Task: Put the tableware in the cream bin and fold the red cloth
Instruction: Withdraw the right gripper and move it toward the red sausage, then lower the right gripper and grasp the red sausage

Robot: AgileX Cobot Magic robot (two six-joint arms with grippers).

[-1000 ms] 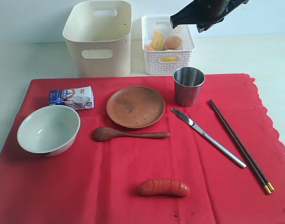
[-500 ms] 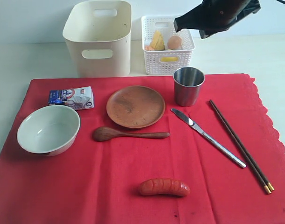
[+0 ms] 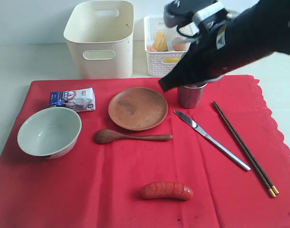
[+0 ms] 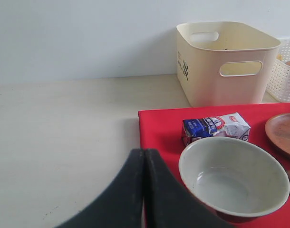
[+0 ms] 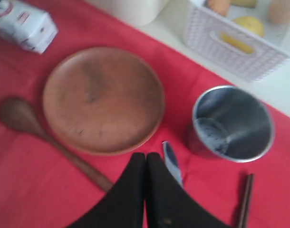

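On the red cloth [image 3: 135,161] lie a pale bowl [image 3: 49,131] [image 4: 233,175], a wooden plate [image 3: 138,108] [image 5: 103,99], a wooden spoon [image 3: 130,137] [image 5: 50,142], a steel cup [image 3: 190,96] [image 5: 232,123], a steel knife [image 3: 211,139] [image 5: 172,162] and dark chopsticks [image 3: 245,148]. The cream bin [image 3: 101,38] [image 4: 226,59] stands behind the cloth. My right gripper [image 3: 163,86] [image 5: 145,157] is shut and empty, hovering over the cloth between plate and cup. My left gripper [image 4: 144,154] is shut and empty, beside the bowl at the cloth's left edge; it does not show in the exterior view.
A white lattice basket [image 3: 169,59] [image 5: 240,42] with an egg and yellow food stands right of the bin. A blue-white packet [image 3: 72,99] [image 4: 215,128] lies behind the bowl. A sausage [image 3: 166,190] lies near the cloth's front. Bare pale table [image 4: 64,133] extends left of the cloth.
My right arm has swung forward from above the basket, so its shut gripper now hangs over the plate's right rim, partly hiding the cup and basket. Nothing on the cloth moved.
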